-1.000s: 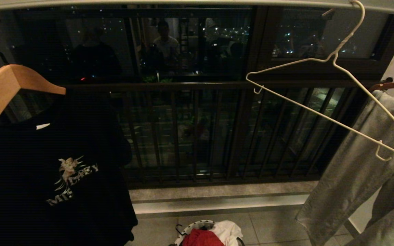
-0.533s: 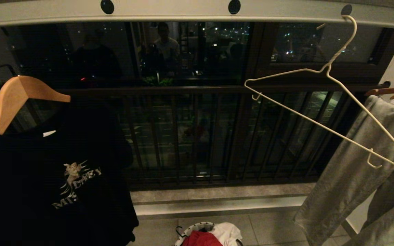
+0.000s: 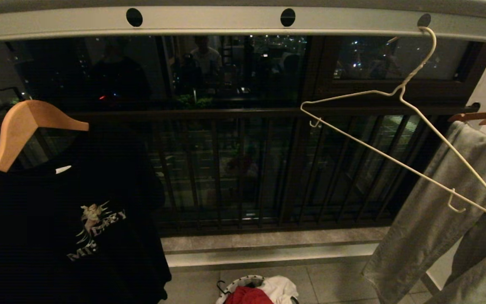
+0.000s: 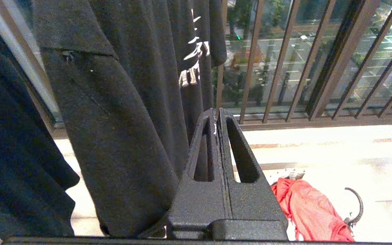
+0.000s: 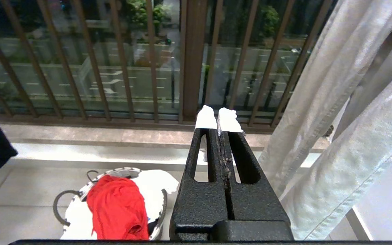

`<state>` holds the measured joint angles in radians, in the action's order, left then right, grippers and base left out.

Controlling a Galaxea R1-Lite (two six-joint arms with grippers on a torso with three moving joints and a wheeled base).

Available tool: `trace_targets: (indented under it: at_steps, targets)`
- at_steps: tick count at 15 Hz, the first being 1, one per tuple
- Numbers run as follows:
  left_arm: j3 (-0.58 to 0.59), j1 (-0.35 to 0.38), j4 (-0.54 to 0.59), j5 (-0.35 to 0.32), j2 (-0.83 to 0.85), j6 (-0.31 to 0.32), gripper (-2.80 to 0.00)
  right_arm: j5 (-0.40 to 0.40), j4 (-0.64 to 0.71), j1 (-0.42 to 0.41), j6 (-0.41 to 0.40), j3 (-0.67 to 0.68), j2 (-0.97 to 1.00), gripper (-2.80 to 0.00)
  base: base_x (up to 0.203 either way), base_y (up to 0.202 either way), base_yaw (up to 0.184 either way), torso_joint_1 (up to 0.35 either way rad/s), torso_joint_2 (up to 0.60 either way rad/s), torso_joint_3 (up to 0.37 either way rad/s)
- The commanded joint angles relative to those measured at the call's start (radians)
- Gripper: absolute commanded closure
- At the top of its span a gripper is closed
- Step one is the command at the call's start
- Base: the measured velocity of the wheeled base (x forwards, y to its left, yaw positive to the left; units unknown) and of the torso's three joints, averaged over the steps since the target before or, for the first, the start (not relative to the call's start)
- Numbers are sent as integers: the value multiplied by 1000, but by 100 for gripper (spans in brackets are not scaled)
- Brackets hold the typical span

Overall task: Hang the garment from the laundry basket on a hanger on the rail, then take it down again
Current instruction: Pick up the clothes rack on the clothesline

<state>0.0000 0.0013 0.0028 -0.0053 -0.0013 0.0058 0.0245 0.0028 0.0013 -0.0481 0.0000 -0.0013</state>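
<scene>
The red garment [image 3: 246, 296] lies crumpled in the laundry basket [image 3: 243, 280] on the floor at the bottom edge of the head view; it also shows as the red garment [image 5: 117, 207] in the basket [image 5: 160, 211] and as the red garment [image 4: 310, 212]. A thin cream wire hanger [image 3: 399, 139] hangs tilted from the grey rail [image 3: 209, 21] at the upper right, bare. Neither arm shows in the head view. My left gripper [image 4: 217, 114] is shut and empty beside black cloth. My right gripper [image 5: 218, 117], white-tipped, is shut and empty, well above the basket.
A black angel-print T-shirt [image 3: 66, 219] hangs on a wooden hanger [image 3: 23, 126] at the left. Grey trousers [image 3: 445, 202] hang at the right. A white T-shirt [image 3: 281, 288] shares the basket. A dark barred railing [image 3: 234, 169] and a stone step [image 3: 268, 249] stand ahead.
The whole head view has shifted downward in the picture: the rail with its holes has come into sight and the basket has slid toward the bottom edge. The things themselves have not moved.
</scene>
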Motion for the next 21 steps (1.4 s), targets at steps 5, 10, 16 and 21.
trace_targets:
  at_steps: [5,10,16,21]
  targets:
    - [2,0,0,1,0,0,0,-9,-1,0,-4,0,1,0,0,0,0,0,0,0]
    - [2,0,0,0,0,0,0,-11,33,1,-13,-216,101,0,0,0,0,0,0,0]
    - [2,0,0,1,0,0,0,-31,267,1,-11,-758,521,0,0,0,0,0,0,0]
    - [2,0,0,1,1,0,0,-26,609,5,-48,-1250,860,0,0,0,0,0,0,0]
